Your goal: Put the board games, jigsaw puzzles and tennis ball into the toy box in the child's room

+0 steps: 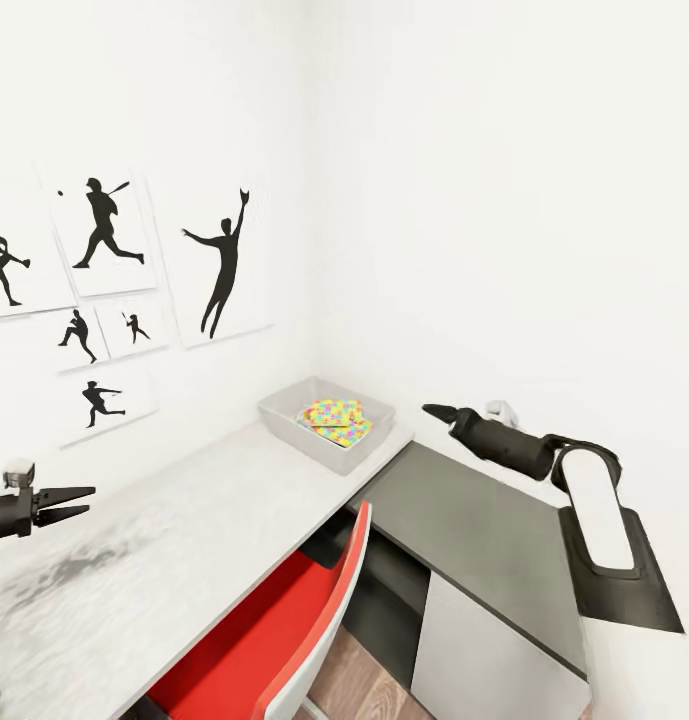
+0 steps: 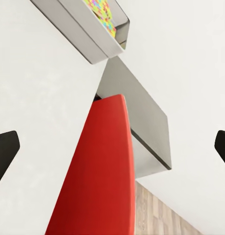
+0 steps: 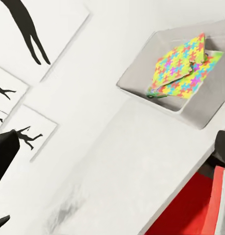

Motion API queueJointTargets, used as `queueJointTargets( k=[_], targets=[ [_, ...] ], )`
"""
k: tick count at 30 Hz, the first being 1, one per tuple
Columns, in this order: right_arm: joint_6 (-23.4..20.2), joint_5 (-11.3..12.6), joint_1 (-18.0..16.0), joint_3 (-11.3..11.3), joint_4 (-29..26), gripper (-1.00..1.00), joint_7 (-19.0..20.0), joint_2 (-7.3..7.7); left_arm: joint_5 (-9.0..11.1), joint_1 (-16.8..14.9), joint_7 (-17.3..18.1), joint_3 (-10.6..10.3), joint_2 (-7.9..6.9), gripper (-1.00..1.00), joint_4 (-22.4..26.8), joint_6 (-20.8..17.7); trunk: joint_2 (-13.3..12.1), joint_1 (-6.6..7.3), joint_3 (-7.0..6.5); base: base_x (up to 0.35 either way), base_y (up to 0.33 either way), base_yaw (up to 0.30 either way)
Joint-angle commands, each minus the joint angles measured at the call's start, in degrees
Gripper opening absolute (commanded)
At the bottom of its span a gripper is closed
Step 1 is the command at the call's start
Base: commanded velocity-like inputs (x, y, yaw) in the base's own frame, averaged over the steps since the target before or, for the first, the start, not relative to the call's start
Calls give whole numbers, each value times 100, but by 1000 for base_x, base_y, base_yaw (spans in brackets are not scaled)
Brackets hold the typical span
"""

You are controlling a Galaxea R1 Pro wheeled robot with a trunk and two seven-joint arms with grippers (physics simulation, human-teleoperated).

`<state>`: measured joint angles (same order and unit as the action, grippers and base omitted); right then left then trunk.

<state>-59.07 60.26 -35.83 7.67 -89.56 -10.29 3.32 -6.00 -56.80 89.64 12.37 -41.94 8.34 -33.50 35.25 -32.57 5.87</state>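
The shallow light grey rectangular toy box (image 1: 329,428) is sitting at the far end of the long pale grey table (image 1: 194,510), in the corner below the black baseball silhouette pictures (image 1: 104,225), and the 2 thin pastel jigsaw puzzles (image 1: 337,420) are lying inside it, one overlapping the other; a sliver of something green is peeking out beneath them, too small to name. That looks like 2 toys done, with the 3 board games and the tennis ball left to bring. The left gripper (image 1: 76,503) is hovering over the near end of the table with fingers spread and empty; the right gripper (image 1: 436,410) is hanging above the lower dark grey side section (image 1: 474,530), and I cannot tell its finger state. The red chair (image 1: 274,640) is crowding the table's front edge, while the tabletop beside the box is giving open room.
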Motion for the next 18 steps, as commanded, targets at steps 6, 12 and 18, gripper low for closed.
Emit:
queueJointTargets(
  k=[6,12,18],
  targets=[
    [-51,55,-915,-781,583,100,-1268,-205,-61,-6,36,37,10,100,1,-61,10,-2,12,0,0,0],
    [-65,290,-1137,-989,1262,100,-1535,-271,-67,-6,36,37,12,100,1,-61,10,-2,12,-131,0,0],
    [-56,349,-1137,-1023,1241,100,-1568,-278,-68,-6,36,37,20,100,1,-61,10,-2,13,-277,-4,96]
  ],
)
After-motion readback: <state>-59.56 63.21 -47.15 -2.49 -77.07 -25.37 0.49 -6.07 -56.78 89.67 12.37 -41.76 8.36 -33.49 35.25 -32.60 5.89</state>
